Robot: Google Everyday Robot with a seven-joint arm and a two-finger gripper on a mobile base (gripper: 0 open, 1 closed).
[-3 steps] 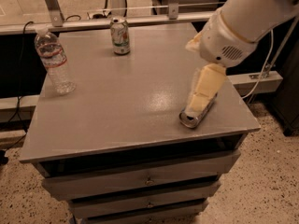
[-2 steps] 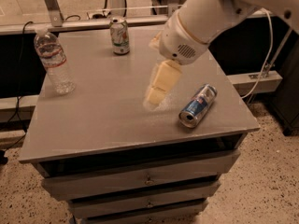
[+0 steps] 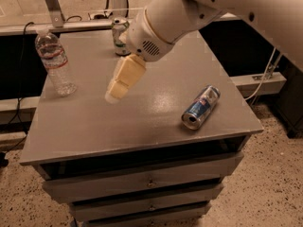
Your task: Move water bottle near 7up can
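The water bottle (image 3: 56, 63), clear ribbed plastic with a white-and-red label band, stands upright near the table's left edge. The 7up can (image 3: 120, 35), pale with green markings and a silver top, stands at the back of the table, partly hidden behind my arm. My gripper (image 3: 118, 90) hangs over the middle of the table, to the right of the bottle and in front of the can, touching neither. It holds nothing.
A blue-and-silver can (image 3: 201, 107) lies on its side near the right front of the grey table (image 3: 94, 126). Drawers sit below the tabletop. A rail and cables run behind the table. My large white arm (image 3: 189, 8) crosses the upper right.
My gripper has swung left across the table, from above the blue-and-silver can to the middle, closer to the water bottle. The bottle and both cans have not moved.
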